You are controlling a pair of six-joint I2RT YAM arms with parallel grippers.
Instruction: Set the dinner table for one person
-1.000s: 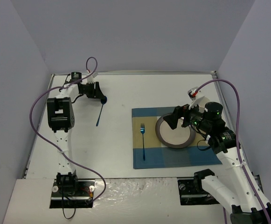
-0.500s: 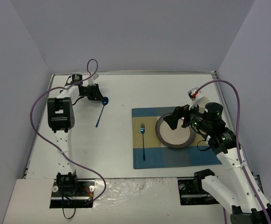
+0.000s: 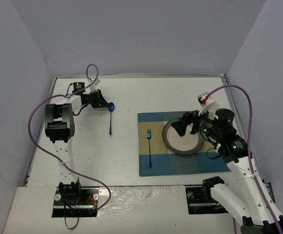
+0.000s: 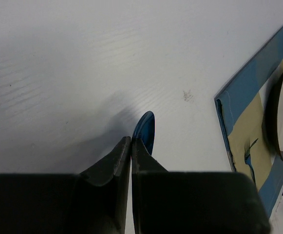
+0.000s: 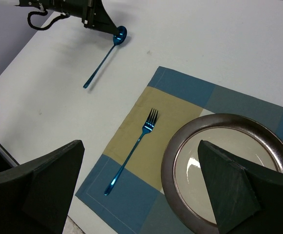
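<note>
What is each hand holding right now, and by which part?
The left hand is shut on the blue spoon, pinching its bowl end. The right hand is open over the plate, holding nothing.

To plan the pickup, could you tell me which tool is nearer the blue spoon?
Left. The left tool is closed on the blue spoon's bowl; the right tool hovers open over the placemat, far across the table.

Top camera high, facing down and forward, left wrist low over tabletop [image 3: 126,97], right wrist higher, all sharing placemat [image 3: 190,165]
</note>
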